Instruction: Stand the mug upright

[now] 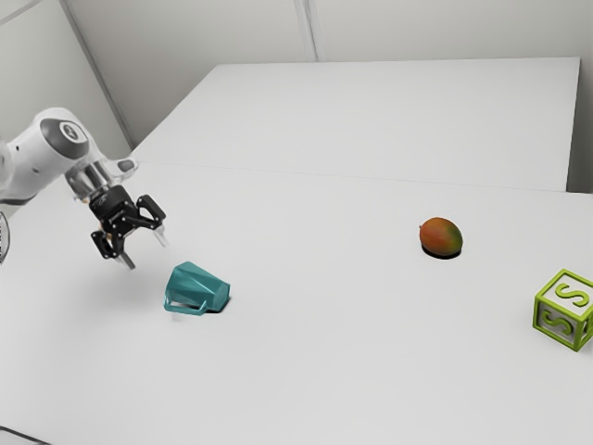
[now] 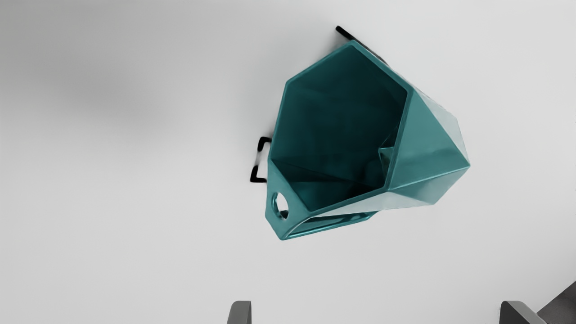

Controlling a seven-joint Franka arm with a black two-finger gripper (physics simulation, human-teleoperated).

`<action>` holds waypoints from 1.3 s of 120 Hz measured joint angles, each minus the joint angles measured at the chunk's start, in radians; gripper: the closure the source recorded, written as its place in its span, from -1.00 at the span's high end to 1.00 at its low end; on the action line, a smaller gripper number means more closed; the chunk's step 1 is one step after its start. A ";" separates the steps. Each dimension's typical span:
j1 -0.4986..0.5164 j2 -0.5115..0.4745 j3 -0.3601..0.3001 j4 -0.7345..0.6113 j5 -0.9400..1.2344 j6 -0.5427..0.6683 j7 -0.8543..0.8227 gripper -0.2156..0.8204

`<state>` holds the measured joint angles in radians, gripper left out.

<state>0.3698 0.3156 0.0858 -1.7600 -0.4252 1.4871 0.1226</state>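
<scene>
Mug point(image 1: 199, 287): down on its side!
Gripper point(image 1: 147, 254): wide open, empty, near; approach stage, I'd say.
Rim point(image 2: 399, 135): facing the gripper; next up, close in, grasp, tilt upright.

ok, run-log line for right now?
black two-finger gripper: open, raised | teal faceted mug: on its side on white table, ungripped | upright: not yet

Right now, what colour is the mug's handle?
The handle is teal, best seen in the wrist view.
</scene>
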 joint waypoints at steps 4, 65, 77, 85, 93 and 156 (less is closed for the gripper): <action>0.004 0.020 0.000 0.015 -0.009 -0.001 0.009 0.58; 0.006 0.132 -0.011 0.048 -0.153 0.076 0.105 0.58; 0.006 0.144 -0.012 0.037 -0.188 0.086 0.115 0.58; 0.005 0.154 -0.020 0.026 -0.213 0.090 0.120 0.58; 0.005 0.162 -0.034 0.021 -0.233 0.093 0.124 0.58; 0.000 0.169 -0.058 0.017 -0.249 0.107 0.124 -0.71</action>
<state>0.3701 0.4847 0.0275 -1.7428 -0.6745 1.5937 0.2464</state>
